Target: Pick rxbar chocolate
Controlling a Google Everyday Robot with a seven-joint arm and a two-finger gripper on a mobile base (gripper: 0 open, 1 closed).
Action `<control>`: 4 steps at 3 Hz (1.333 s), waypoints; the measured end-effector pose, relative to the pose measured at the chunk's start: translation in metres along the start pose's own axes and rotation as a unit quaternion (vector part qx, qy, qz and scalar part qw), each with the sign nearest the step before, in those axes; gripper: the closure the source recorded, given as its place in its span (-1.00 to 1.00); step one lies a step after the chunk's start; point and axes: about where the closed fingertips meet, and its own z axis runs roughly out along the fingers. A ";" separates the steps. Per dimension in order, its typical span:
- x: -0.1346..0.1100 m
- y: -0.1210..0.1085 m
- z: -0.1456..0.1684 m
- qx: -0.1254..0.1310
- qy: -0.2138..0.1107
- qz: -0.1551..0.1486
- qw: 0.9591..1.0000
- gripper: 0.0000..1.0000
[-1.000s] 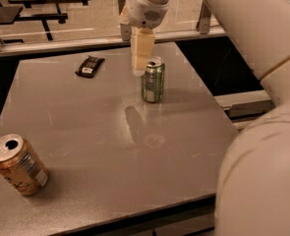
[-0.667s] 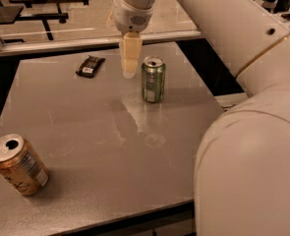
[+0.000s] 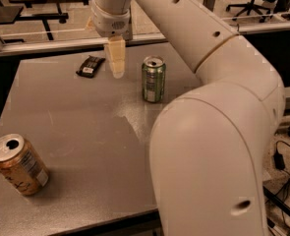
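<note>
**Item, task object:** rxbar chocolate (image 3: 90, 66), a flat dark bar with a white label patch. It is lying flat on the grey table (image 3: 85, 136) in the upper left of the frame, with its long side slanting toward the upper right.

**Item, tool:** gripper (image 3: 117, 72). It is hanging point-down at upper centre, just right of the bar and apart from it. It is not showing whether the jaws are apart or together.

**Item, bystanders:** green can (image 3: 154, 79), standing near the gripper's right. Orange-brown can (image 3: 17, 164), sitting at lower left, well apart.

**Handling note (judgement):** the approach is looking unfinished.
- The gripper is needing to shift leftward until it is centred over the bar.
- The jaws should be straddling the narrow width.
- The bar is thin, so the tips are needing to go almost to the tabletop before closing.
- The green can is best left undisturbed.
</note>
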 end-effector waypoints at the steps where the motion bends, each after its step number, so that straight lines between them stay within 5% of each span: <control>1: -0.002 -0.012 0.011 0.001 0.004 -0.063 0.998 -1.00; 2: -0.006 -0.018 0.023 -0.006 0.013 -0.152 0.988 -1.00; 4: -0.017 -0.022 0.047 -0.028 0.047 -0.338 0.939 -1.00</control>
